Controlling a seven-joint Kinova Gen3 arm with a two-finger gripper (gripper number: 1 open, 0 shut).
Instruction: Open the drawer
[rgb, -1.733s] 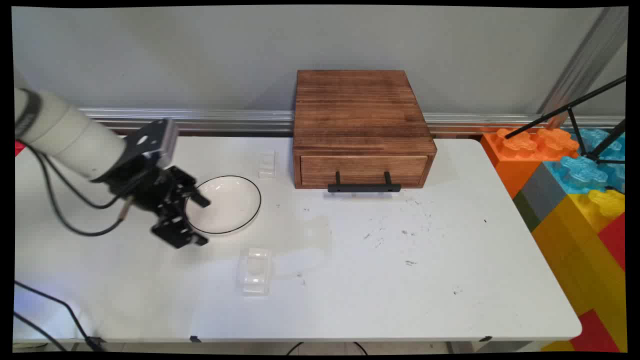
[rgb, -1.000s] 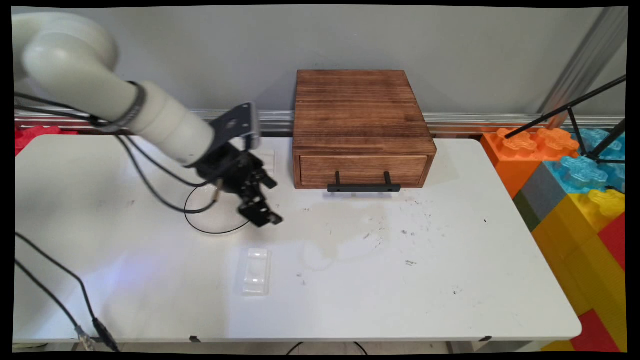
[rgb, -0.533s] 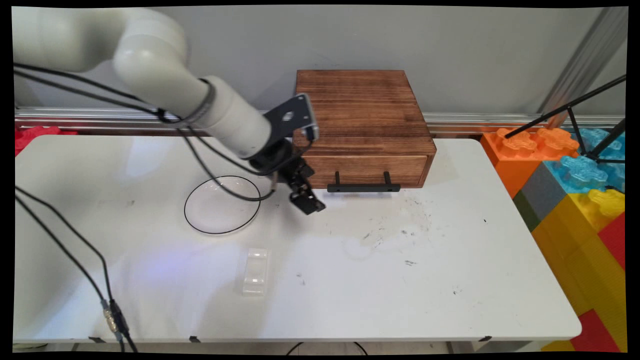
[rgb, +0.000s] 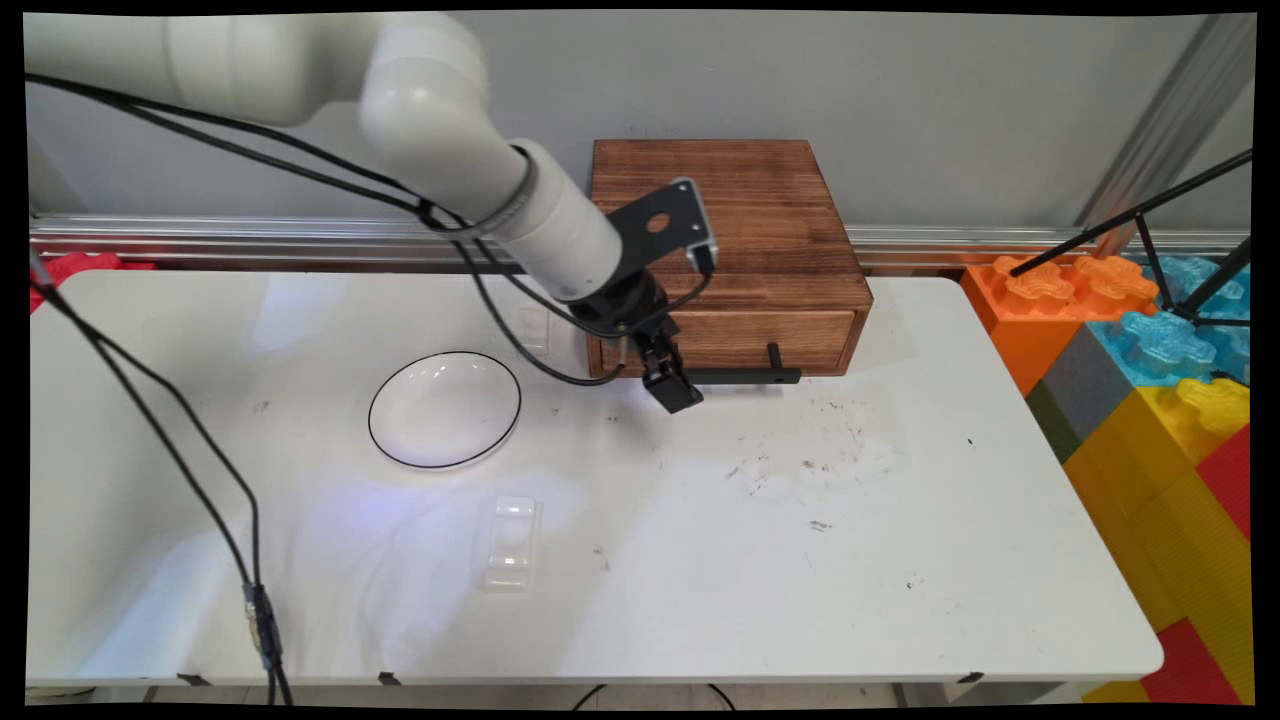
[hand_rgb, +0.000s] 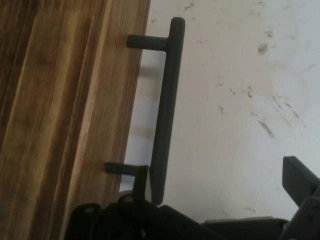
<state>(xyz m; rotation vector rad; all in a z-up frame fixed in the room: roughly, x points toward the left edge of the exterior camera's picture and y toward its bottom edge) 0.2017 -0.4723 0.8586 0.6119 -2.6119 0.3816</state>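
A brown wooden drawer box (rgb: 725, 230) stands at the back of the table, its drawer closed, with a black bar handle (rgb: 745, 376) across the front. My gripper (rgb: 670, 387) is low in front of the drawer, at the handle's left end. In the hand view the handle (hand_rgb: 165, 100) runs up the picture beside the wooden drawer front (hand_rgb: 65, 120). The gripper (hand_rgb: 216, 169) is open: one finger (hand_rgb: 141, 176) sits by the handle's near end, next to the drawer front, and the other finger (hand_rgb: 299, 179) is far off over the white table. Nothing is held.
A white plate (rgb: 445, 408) with a black rim lies left of the drawer. A clear plastic tray (rgb: 510, 542) lies nearer the front edge, and a smaller clear piece (rgb: 533, 325) sits behind the plate. Big coloured building blocks (rgb: 1150, 380) stand off the right edge.
The arm has swung from the plate at the left across to the right, bringing the gripper up to the left end of the drawer handle. Plate, tray and drawer have stayed put.
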